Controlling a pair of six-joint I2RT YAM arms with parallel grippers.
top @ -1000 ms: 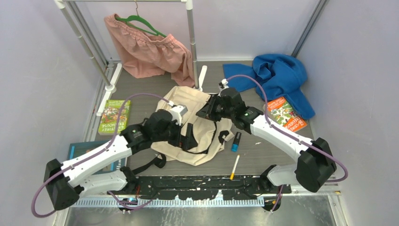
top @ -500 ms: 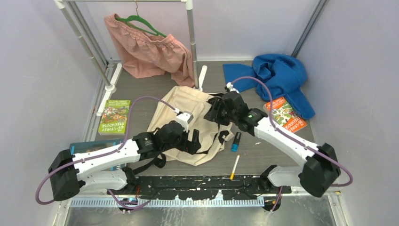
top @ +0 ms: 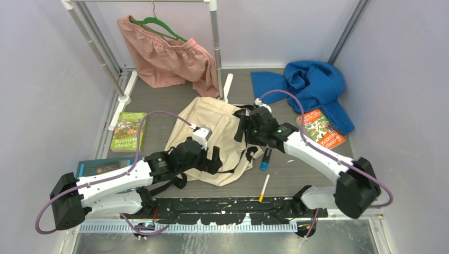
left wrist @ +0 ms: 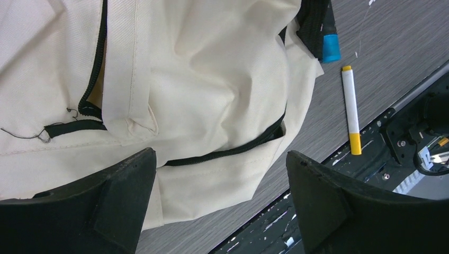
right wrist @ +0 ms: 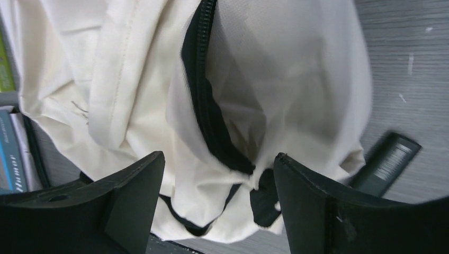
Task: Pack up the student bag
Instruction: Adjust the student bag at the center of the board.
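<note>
The student bag (top: pixel 212 127), cream with black zippers, lies flat mid-table. My left gripper (top: pixel 214 159) hovers open over its near edge; in the left wrist view the bag (left wrist: pixel 212 79) and its front-pocket zipper (left wrist: pixel 222 153) lie between and beyond the wide-apart fingers (left wrist: pixel 127 201), nothing held. My right gripper (top: pixel 244 128) is over the bag's right side. The right wrist view shows the bag (right wrist: pixel 132 79) with a partly open black zipper (right wrist: pixel 204 106) below the gripper (right wrist: pixel 218 206), whose jaws stand apart and grip nothing.
A white marker (top: pixel 263 187) with a yellow end and a blue-capped marker (top: pixel 265 159) lie right of the bag. Books: green (top: pixel 127 131), blue (top: pixel 98 168), orange (top: pixel 322 128). Blue fleece (top: pixel 312 87) back right; pink garment (top: pixel 169 55) hangs on the rack (top: pixel 214 47).
My right gripper has opened and shifted slightly right over the bag. My left arm has lowered a little over the bag, staying open.
</note>
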